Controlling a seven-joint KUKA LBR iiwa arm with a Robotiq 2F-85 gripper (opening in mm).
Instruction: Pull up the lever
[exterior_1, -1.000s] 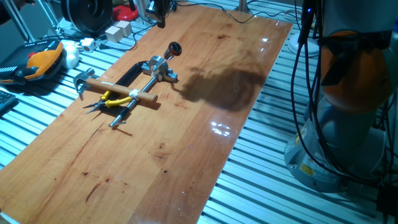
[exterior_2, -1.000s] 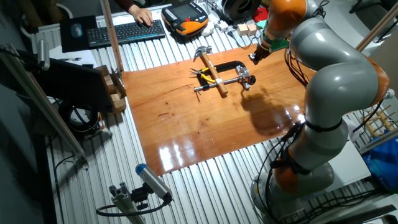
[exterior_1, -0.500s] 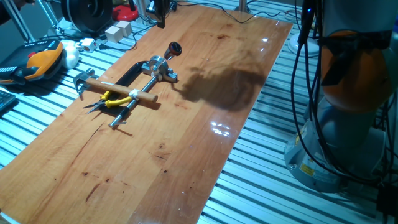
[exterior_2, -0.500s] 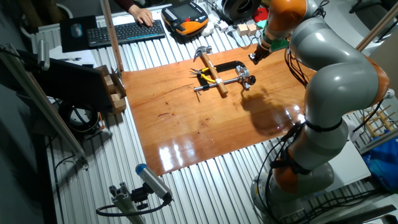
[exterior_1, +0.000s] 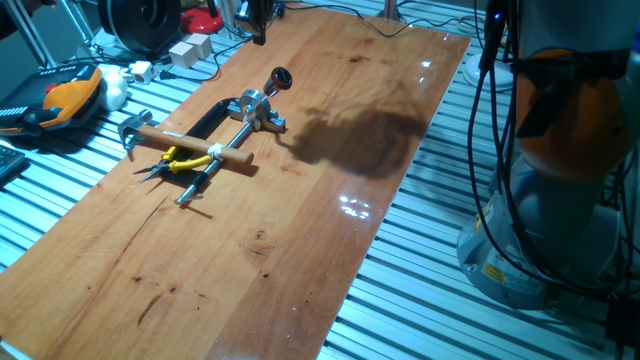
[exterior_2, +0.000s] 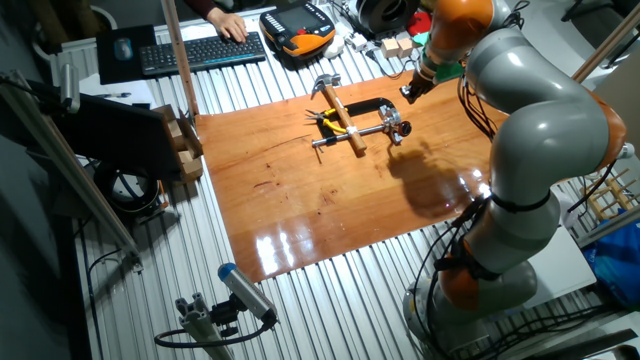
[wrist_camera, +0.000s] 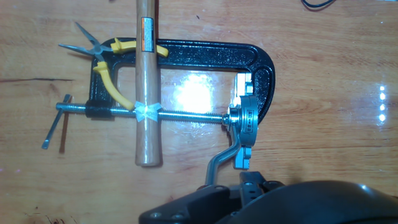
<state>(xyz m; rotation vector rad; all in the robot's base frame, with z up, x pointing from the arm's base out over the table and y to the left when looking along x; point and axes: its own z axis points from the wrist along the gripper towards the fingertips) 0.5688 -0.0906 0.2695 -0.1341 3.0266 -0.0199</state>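
Observation:
The lever (exterior_1: 273, 84) is a short metal rod with a dark reddish-brown knob. It rises from a grey bracket (exterior_1: 256, 106) at the end of a black C-clamp (exterior_1: 208, 122) on the wooden table. In the hand view the bent rod (wrist_camera: 218, 163) runs from the bracket (wrist_camera: 244, 132) down under the gripper's dark body, which hides the knob. My gripper (exterior_2: 409, 94) hangs above and just beyond the lever (exterior_2: 399, 128), apart from it. Its dark parts (wrist_camera: 249, 190) fill the bottom of the hand view. I cannot tell how the jaws stand.
A hammer with a pale wooden shaft (exterior_1: 190, 147) and yellow pliers (exterior_1: 183, 161) lie across the clamp's screw (wrist_camera: 186, 116). An orange pendant (exterior_1: 70, 95), cables and boxes lie past the table's far-left edge. The arm's base (exterior_1: 560, 180) stands at the right.

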